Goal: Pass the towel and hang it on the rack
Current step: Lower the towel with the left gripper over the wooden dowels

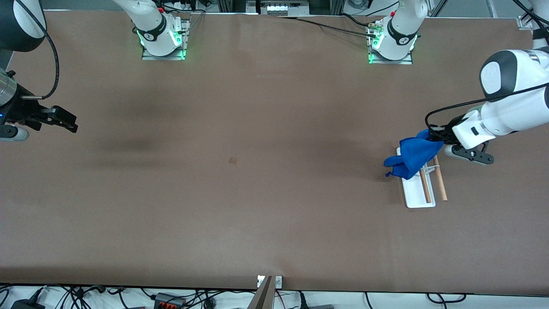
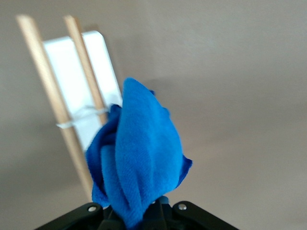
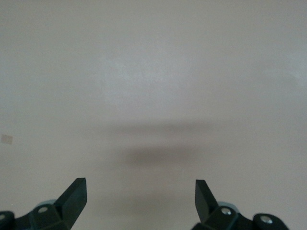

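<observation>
Your left gripper is clamped on a bunched corner of the towel, which hangs in a blue clump over the rack at the left arm's end of the worktop. The cloth covers the rack's end farther from the front camera and spills past its edge toward the right arm's end. In the left wrist view the two wooden bars run out from under the towel, one higher than the other. To hang it well, judge the drape before releasing: carry the grip across both bars so cloth falls on each side, then lower until a bar takes the weight. Your right gripper, spread wide and empty, waits over bare worktop at the right arm's end.
</observation>
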{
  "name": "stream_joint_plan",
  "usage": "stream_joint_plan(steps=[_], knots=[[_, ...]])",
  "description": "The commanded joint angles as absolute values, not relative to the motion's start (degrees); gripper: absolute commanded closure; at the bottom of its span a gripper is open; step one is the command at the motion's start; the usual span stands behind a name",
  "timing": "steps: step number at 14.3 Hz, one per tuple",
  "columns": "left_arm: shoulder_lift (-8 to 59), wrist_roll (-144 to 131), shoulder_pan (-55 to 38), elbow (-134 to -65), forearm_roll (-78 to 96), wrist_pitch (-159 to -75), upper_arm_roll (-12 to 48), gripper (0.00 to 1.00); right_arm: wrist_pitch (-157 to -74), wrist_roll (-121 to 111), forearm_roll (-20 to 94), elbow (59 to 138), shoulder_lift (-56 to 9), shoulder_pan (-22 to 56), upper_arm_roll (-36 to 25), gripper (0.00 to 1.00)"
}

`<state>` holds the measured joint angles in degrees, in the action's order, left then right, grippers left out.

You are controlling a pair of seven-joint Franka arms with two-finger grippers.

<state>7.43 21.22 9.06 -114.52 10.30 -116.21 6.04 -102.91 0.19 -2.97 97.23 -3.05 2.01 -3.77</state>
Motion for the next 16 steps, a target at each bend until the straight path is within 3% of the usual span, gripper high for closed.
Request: stream_joint_plan(steps=[1, 8, 16], knots=[[7.56, 29.86, 9.05, -116.89, 9.14, -122.15, 3.43, 1.0, -101.78, -0.35, -2.46, 96.68, -2.37, 2.37, -3.69, 0.0], [10.36, 45.34, 12.65, -120.06, 9.05, -135.07, 1.93, 1.0, -100.55, 0.17, -2.46, 94.92, -2.64, 2.37, -3.6, 0.0], [13.01, 49.92, 14.41, -120.15, 8.96, -139.92, 1.93, 1.0, -100.2, -0.7, -2.46, 94.92, -2.64, 0.18, -1.94, 0.0]])
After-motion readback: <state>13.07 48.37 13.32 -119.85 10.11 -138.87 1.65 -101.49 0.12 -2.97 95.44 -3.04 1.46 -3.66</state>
